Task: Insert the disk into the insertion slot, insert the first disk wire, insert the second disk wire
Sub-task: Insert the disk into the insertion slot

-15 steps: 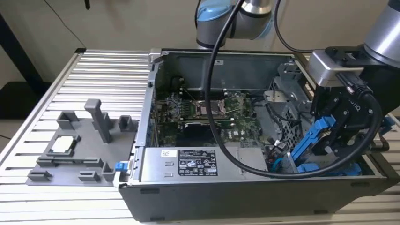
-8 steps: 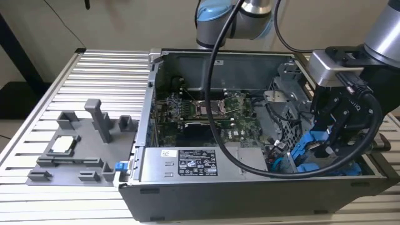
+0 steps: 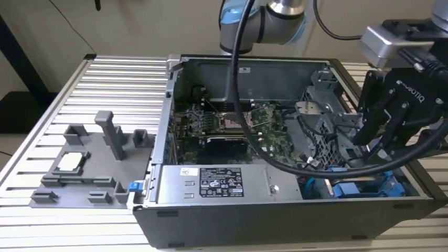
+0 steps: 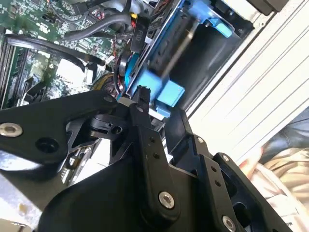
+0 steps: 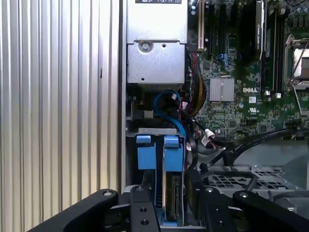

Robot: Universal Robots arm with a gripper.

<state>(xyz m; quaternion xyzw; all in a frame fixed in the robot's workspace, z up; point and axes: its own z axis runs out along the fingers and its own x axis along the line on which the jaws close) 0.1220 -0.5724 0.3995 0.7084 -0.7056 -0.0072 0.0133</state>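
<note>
black linked tool [image 3: 370, 149], silver screws [image 4: 166, 199], silver-blue arm [image 3: 260, 18], thick black cable [image 3: 238, 79]

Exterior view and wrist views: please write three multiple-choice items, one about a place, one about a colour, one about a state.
1. Where is the gripper in the exterior view?
A. over the grey fixture
B. over the drive bay, at the exterior view's right
C. over the bare table

2. What colour is the carrier around the disk?
A. red
B. yellow
C. blue

3. How is the computer case?
A. open
B. closed
C. upside down

Answers:
1 B, it hangs above that bay.
2 C, the first wrist view shows it bright blue.
3 A, the motherboard lies bare.
</note>
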